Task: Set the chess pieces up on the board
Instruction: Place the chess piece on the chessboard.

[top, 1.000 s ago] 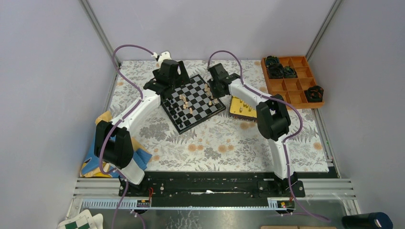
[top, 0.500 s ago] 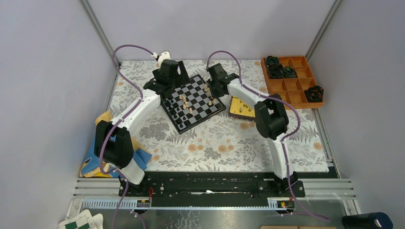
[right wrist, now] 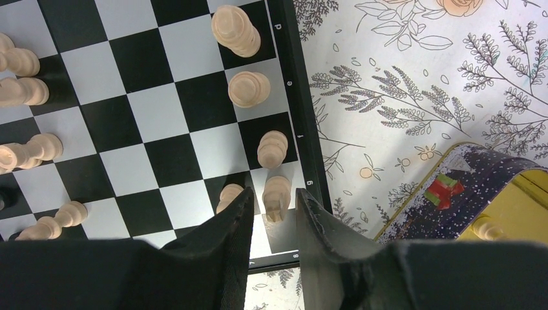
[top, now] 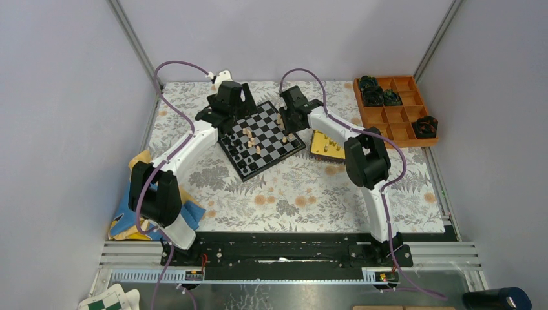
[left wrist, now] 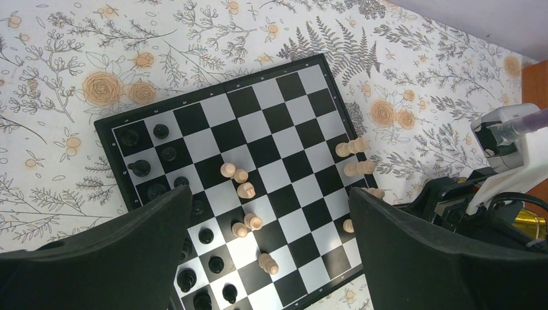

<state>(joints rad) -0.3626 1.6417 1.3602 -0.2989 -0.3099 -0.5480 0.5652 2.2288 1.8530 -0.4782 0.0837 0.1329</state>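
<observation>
The board [top: 270, 143] lies tilted at the middle of the table. Black chess pieces [left wrist: 168, 153] cluster on its left side, and tan chess pieces [left wrist: 245, 190] stand near the centre and along the right edge. My left gripper [left wrist: 270, 194] hovers wide open above the board [left wrist: 284, 116], holding nothing. My right gripper [right wrist: 274, 195] is low over the board's corner [right wrist: 155, 110]. Its jaws are open, with a tan piece [right wrist: 278, 187] standing between them and a narrow gap on each side. In the top view the left gripper [top: 227, 106] and right gripper [top: 289, 116] flank the board's far side.
A gold tin [top: 326, 147] with a few tan pieces sits just right of the board, and its dark lid [right wrist: 452, 194] shows in the right wrist view. An orange compartment tray [top: 394, 110] with bulky black objects stands at the far right. A blue-and-yellow cloth [top: 129, 213] lies at the left.
The right gripper's jaws have parted from the tan piece they were shut on. It now stands free on the board's corner. The left arm has not moved.
</observation>
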